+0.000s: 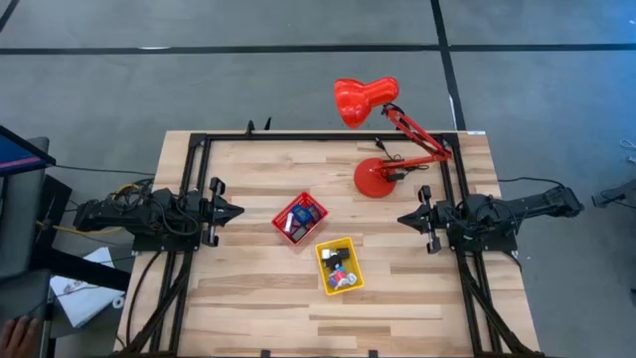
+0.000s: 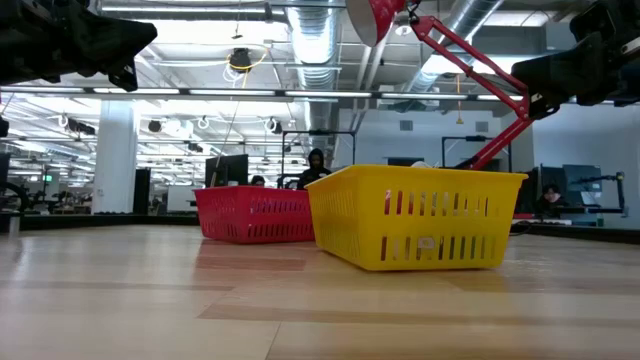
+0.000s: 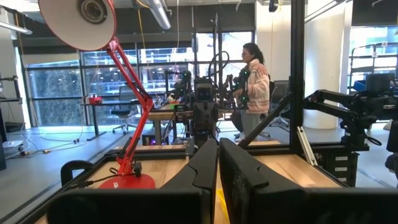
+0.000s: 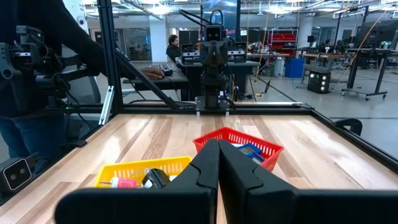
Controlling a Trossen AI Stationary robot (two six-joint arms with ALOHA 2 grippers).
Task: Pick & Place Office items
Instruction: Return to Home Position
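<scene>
At either side of the table (image 1: 248,298) both arms sit level w/ nothing in hand, so the step looks like the return to home, sorting prob. done: office items (image 1: 341,275) lie in the yellow basket (image 1: 333,242) and the red basket (image 1: 286,204) mid-table. Left gripper (image 1: 231,212) and right gripper (image 1: 405,218): both closed together, empty, touching nothing, well apart from the baskets; next move, imo, calls only for parking at rest, no grasp.

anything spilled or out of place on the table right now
Nothing stands out. The office items lie inside the red basket and yellow basket, both upright, and no piece shows on the bare table. The lamp stands upright.
</scene>
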